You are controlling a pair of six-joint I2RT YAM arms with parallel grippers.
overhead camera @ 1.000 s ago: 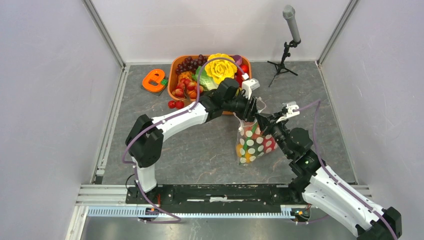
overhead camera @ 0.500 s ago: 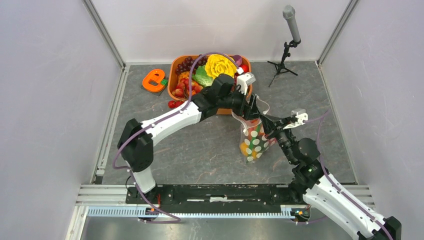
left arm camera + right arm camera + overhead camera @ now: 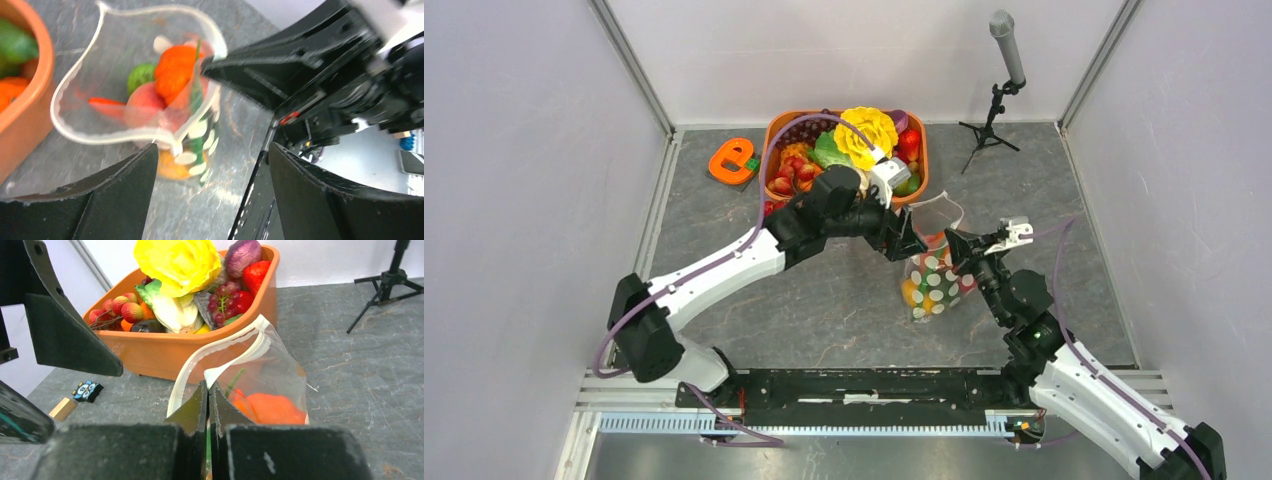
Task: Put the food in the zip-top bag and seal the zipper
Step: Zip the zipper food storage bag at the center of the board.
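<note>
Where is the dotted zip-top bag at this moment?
In the top view the zip-top bag is right of centre, near the orange tub, its rim pinched by the right gripper, the open left gripper beside it.

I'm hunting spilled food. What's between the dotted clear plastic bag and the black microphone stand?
Only bare grey tabletop separates bag and stand; top view shows it.

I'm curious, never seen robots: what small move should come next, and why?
Probably the open left tool should take the free rim of the bag, opposite where the right tool pinches it. With food inside and the zipper gaping wide, closing looks due, unless more is wanted.
</note>
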